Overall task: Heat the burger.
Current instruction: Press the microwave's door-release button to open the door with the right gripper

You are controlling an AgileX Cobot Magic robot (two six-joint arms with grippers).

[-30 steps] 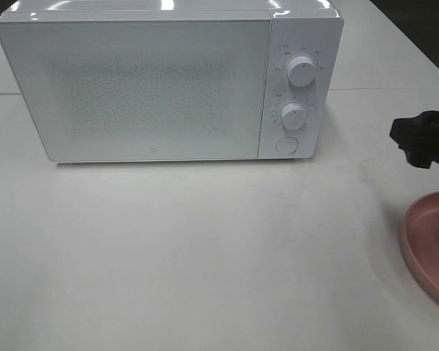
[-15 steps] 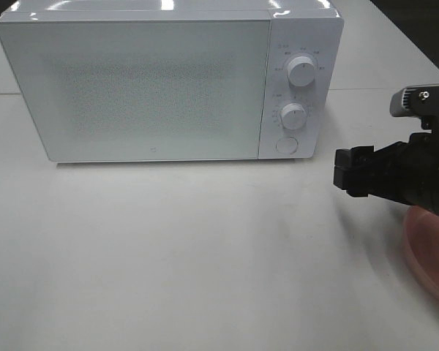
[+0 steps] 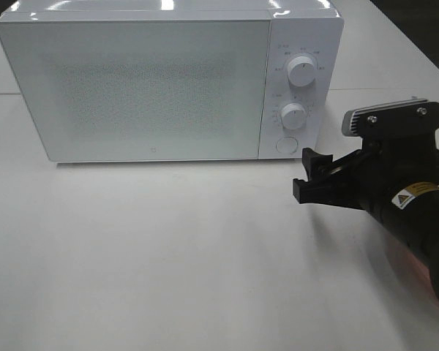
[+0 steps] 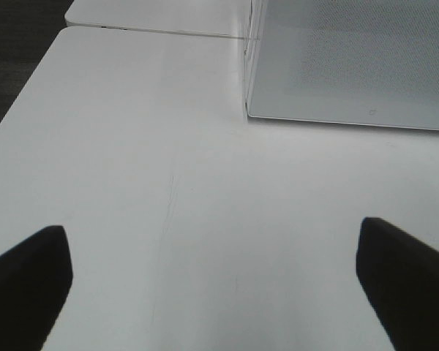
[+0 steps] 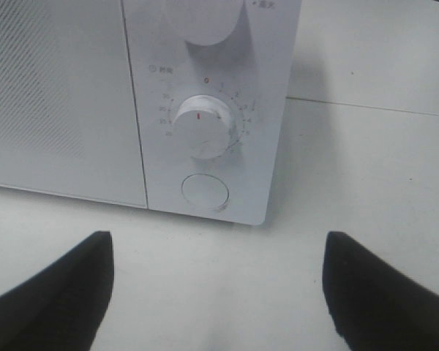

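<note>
White tabletop is topped by a shut microwave, and with the right gripper spread wide, empty, near its round button, the timer dial could easily get bumped instead.

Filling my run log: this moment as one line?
microwave door shut | right gripper open, near round button | left gripper open | burger unseen

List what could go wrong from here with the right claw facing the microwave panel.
The open right claw is wide: aiming at the round button, a finger could nudge the lower dial just above it. A hard push might slide the microwave on the smooth table.
</note>
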